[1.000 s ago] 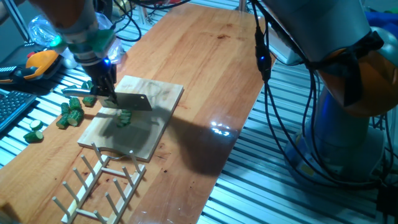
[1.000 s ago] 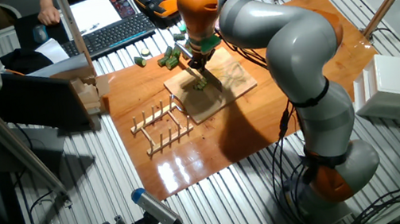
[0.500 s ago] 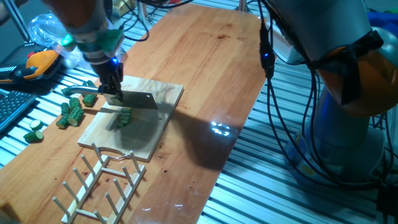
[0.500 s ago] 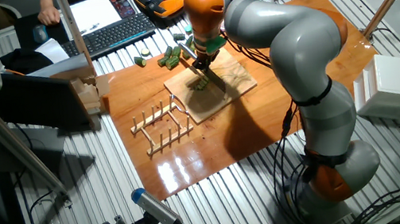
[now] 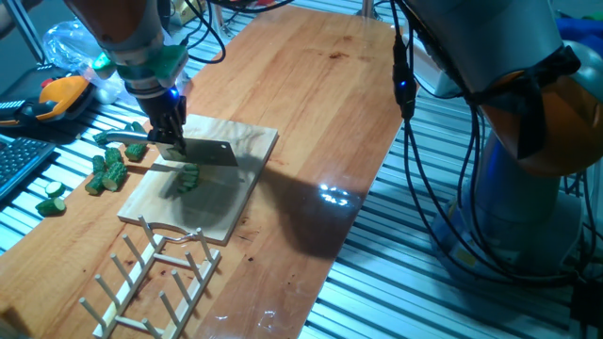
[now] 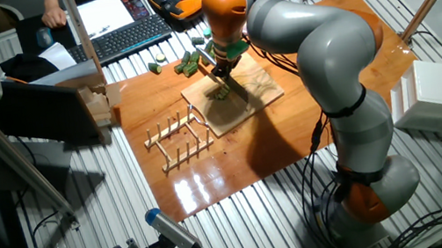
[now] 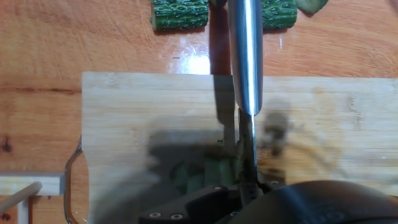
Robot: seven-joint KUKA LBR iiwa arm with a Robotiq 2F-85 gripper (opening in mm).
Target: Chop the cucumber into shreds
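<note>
The black two-finger gripper [image 5: 168, 141] pinches the steel handle of a broad grey cleaver [image 5: 209, 153], its blade hanging just above the small green cucumber pieces [image 5: 189, 177], which lie together near the middle of the pale wooden chopping board [image 5: 247, 141]. Left of the board, several knobbly dark-green cucumber chunks [image 5: 108, 173] sit heaped on the glossy brown wooden tabletop [image 5: 320, 85], a light wooden dowel rack [image 5: 155, 280] stands nearer the camera, and ribbed metal flooring [image 5: 415, 301] lies to the right.

In the hand view we see only part of the cucumber [image 7: 208, 173], shadowed and half covered by the knife [image 7: 246, 74] and the tool's dark body at the bottom edge; slices or shreds, we cannot tell. The 2 knobbly chunks [image 7: 180, 14] are cut off by the top edge. In both fixed views the knife handle shows beside the tool, and the tool's fingers are closed on the knife.
</note>
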